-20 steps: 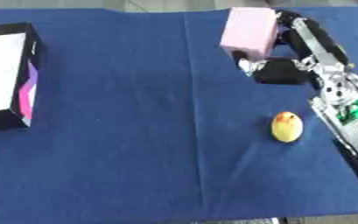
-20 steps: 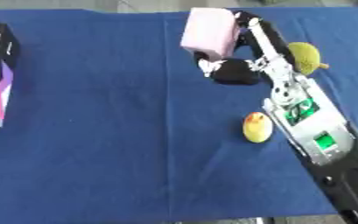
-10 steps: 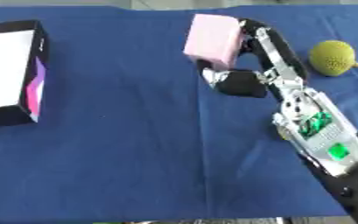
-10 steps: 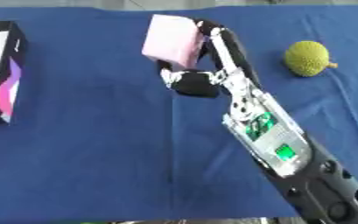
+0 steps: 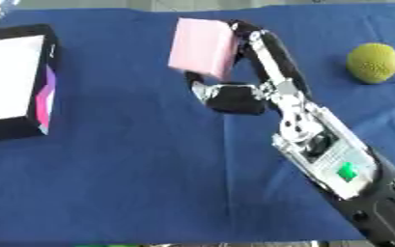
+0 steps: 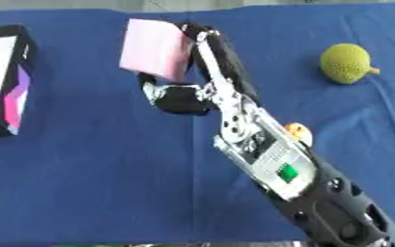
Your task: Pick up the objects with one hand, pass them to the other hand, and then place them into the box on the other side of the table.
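Observation:
My right hand (image 5: 238,91) reaches in from the lower right and holds a pink block (image 5: 202,48) above the blue table (image 5: 107,169), with its fingers behind the block and its thumb under the lower edge. A black box (image 5: 14,79) with a white inside and a pink-purple side stands at the left edge. A green spiky fruit (image 5: 373,62) lies at the far right. A small yellow-orange thing (image 6: 298,131) peeks out beside my forearm in the right eye view. A bit of my left hand shows at the top left corner of the left eye view.
The blue cloth covers the whole table. My right forearm (image 5: 335,164) crosses the right half from the lower right corner. Bare cloth lies between the box and the arm.
My right hand has carried the pink block to the left, toward the middle of the table. The green fruit has come into view at the right, and the arm now covers most of the yellow thing.

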`<action>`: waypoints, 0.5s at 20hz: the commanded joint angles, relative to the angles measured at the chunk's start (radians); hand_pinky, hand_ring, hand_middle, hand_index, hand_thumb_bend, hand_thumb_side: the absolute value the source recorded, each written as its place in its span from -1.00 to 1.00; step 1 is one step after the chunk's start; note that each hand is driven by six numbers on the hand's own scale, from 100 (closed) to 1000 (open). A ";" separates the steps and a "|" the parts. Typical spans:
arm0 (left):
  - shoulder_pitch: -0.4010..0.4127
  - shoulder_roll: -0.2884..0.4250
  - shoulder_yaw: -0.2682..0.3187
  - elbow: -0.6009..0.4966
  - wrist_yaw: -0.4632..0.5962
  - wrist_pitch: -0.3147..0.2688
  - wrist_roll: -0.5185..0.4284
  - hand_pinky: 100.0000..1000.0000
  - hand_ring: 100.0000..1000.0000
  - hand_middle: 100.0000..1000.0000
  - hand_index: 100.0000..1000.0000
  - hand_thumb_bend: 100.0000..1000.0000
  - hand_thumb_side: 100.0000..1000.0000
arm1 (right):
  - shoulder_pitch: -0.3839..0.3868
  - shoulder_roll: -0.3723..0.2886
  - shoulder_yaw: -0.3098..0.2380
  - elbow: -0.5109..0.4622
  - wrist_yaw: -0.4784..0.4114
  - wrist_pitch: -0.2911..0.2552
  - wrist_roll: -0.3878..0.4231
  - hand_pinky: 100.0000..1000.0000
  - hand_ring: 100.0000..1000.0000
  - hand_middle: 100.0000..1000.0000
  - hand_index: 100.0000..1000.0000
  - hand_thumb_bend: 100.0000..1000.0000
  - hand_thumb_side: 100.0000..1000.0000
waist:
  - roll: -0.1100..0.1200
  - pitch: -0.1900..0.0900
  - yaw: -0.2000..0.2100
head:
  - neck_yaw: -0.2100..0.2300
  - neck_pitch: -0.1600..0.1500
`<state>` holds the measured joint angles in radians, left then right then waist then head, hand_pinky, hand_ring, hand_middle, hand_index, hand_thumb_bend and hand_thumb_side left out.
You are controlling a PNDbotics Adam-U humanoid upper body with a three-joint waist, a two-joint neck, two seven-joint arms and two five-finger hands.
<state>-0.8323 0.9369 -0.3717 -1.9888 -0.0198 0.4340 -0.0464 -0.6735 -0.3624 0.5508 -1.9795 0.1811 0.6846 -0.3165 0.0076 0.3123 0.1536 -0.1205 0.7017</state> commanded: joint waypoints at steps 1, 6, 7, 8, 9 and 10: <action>-0.056 0.019 -0.070 -0.011 -0.052 0.047 -0.051 0.63 0.60 0.61 0.82 -0.46 -0.19 | -0.024 0.008 0.023 -0.020 0.026 0.024 0.012 0.58 -0.14 -0.32 0.22 -1.00 -1.00 | 0.005 -0.028 0.007 | -0.003 -0.005; -0.132 -0.026 -0.195 -0.011 -0.128 0.123 -0.128 0.67 0.62 0.64 0.83 -0.30 -0.31 | -0.044 0.022 0.051 -0.020 0.053 0.040 0.040 0.58 -0.14 -0.32 0.21 -1.00 -1.00 | 0.006 -0.031 0.022 | -0.015 -0.007; -0.144 -0.034 -0.216 -0.011 -0.144 0.139 -0.143 0.68 0.63 0.65 0.83 -0.27 -0.33 | -0.046 0.025 0.055 -0.020 0.058 0.043 0.046 0.58 -0.14 -0.32 0.21 -1.00 -1.00 | 0.007 -0.031 0.026 | -0.015 -0.008; -0.154 -0.042 -0.232 -0.011 -0.160 0.154 -0.159 0.68 0.63 0.65 0.83 -0.26 -0.34 | -0.048 0.026 0.057 -0.020 0.062 0.046 0.051 0.58 -0.14 -0.32 0.21 -1.00 -1.00 | 0.007 -0.031 0.028 | -0.015 -0.009; -0.161 -0.050 -0.244 -0.011 -0.175 0.170 -0.175 0.68 0.63 0.65 0.83 -0.23 -0.35 | -0.049 0.027 0.059 -0.020 0.067 0.049 0.055 0.58 -0.14 -0.32 0.21 -1.00 -1.00 | 0.007 -0.031 0.029 | -0.014 -0.009; -0.167 -0.056 -0.252 -0.011 -0.191 0.183 -0.191 0.68 0.63 0.65 0.83 -0.23 -0.35 | -0.049 0.029 0.060 -0.020 0.071 0.053 0.058 0.58 -0.14 -0.32 0.21 -1.00 -1.00 | 0.007 -0.031 0.031 | -0.014 -0.009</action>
<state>-0.9799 0.8731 -0.6182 -1.9895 -0.1890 0.6004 -0.2184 -0.7049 -0.3368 0.6117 -1.9795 0.2420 0.7343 -0.2646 0.0108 0.3122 0.1816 -0.1337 0.7010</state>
